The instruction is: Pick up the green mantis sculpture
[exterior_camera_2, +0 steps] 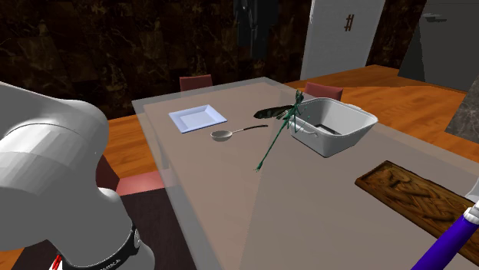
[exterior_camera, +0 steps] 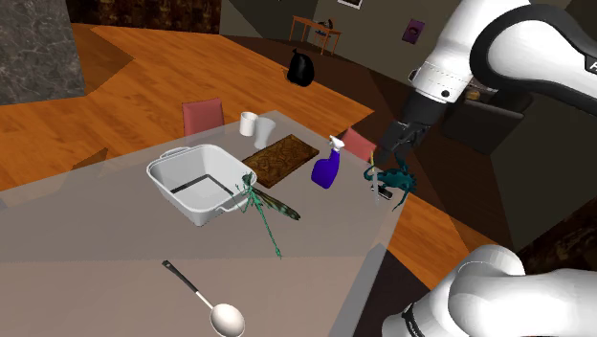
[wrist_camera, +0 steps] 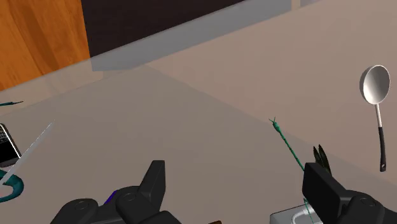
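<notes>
Grey worktop is seen carrying a spoon nearest the camera in the shoulder view. Just beyond it, the green mantis is stood tilted against the right-hand corner of a white dish, its thin tail reaching down to the worktop. Further on, a brown board and a purple bottle are set side by side, with two white cups behind them. The gripper is held near the worktop's edge at that view's right, well apart from the mantis, its fingers spread with nothing between them. A teal figure is seen just below it. Two red chairs are drawn up at the far side.
</notes>
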Motion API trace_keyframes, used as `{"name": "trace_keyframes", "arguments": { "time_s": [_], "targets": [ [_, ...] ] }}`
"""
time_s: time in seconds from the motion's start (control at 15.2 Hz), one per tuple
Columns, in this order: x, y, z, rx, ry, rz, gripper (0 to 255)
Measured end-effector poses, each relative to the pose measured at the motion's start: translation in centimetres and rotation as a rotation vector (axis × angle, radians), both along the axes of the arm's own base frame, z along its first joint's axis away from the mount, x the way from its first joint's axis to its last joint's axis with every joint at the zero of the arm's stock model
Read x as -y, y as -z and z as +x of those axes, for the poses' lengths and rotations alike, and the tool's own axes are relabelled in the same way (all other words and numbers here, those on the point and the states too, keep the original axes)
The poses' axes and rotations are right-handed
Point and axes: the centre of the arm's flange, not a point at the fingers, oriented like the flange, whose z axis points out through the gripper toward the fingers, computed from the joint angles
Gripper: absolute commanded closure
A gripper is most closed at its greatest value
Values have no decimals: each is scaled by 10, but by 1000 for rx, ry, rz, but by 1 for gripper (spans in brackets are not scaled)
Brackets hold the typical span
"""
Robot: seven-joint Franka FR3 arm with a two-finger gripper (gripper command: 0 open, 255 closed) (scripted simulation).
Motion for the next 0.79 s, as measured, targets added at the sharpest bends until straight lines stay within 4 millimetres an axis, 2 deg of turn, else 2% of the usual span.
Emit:
{"name": "trace_keyframes", "arguments": {
  "time_s": [0.13,0.2,0.79],
  "targets": [
    [-3,2,4,-3,-4,-3,0],
    [-9,8,13,-9,-11,-7,0],
    [-86,66,99,-75,-89,-58,0]
  ]
}}
